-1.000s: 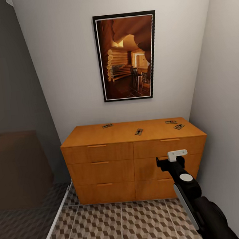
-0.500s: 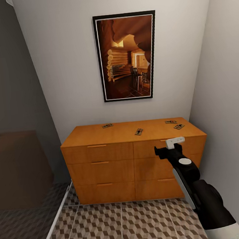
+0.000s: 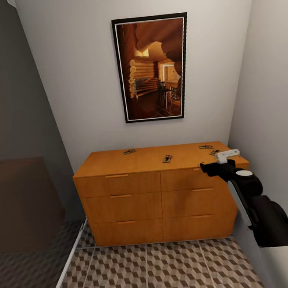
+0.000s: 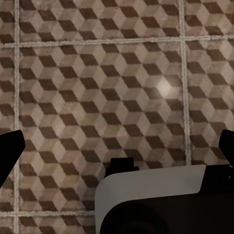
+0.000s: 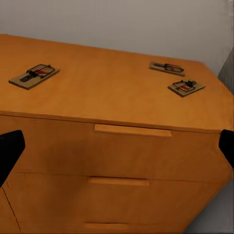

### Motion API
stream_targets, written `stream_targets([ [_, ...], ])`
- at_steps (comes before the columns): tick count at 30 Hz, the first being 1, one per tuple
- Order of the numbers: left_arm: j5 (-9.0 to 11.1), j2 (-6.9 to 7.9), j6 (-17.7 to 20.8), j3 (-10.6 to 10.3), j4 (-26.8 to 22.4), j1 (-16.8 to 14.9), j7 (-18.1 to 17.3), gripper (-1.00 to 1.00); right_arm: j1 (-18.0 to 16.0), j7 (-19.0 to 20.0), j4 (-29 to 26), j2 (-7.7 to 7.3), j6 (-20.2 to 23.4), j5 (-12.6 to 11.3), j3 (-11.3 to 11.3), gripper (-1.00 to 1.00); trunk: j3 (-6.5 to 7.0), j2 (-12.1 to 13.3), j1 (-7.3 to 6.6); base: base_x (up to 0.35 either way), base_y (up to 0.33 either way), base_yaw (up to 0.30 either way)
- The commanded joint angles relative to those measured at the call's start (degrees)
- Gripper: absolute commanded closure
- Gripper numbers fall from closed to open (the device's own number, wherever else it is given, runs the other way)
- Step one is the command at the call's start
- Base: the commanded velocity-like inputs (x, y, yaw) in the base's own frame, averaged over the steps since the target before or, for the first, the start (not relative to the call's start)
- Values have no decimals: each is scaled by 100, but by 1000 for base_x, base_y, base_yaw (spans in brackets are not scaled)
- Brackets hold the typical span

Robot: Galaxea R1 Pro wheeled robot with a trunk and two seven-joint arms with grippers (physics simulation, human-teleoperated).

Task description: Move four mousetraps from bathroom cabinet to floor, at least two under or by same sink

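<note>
Cabinet (image 3: 161, 190) top holds four mousetraps (image 3: 167, 159); right fingers (image 5: 10, 151) spread.

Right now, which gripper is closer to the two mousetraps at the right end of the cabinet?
Right. The right gripper is raised in front of the cabinet's right part, still short of the mousetraps. The left gripper points down at the bathroom floor.

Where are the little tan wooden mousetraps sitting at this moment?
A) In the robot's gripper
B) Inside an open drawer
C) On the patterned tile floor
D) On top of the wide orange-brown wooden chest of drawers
D: four small tan wooden mousetraps lie flat on the top surface of the wide orange-brown wooden chest of drawers, whose drawers are all shut; none shows on the cube-patterned tile floor.
</note>
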Motion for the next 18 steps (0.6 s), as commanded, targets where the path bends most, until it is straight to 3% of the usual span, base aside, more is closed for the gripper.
stream_targets([
  [1,-1,3,-18,-19,4,-4,-3,-100,-30,32,-6,-23,53,12,-43,-100,-6,-3,0,0,0,0],
  [2,-1,3,-17,-19,4,-4,-3,-100,-53,46,-5,-41,71,1,-92,-100,-6,-3,0,0,0,0],
  [3,-1,3,-18,-19,4,-4,-3,-100,-114,107,-5,-101,120,-80,-297,-100,-6,-3,0,0,0,0],
  [5,-1,3,-19,-19,4,-4,-3,-100,-129,142,-5,-123,132,-114,-353,-100,-6,-3,0,0,0,0],
  [18,-1,3,-15,-19,4,-4,-12,-100,-144,244,-4,-255,139,-151,-426,-100,-6,-3,0,61,0,0],
])
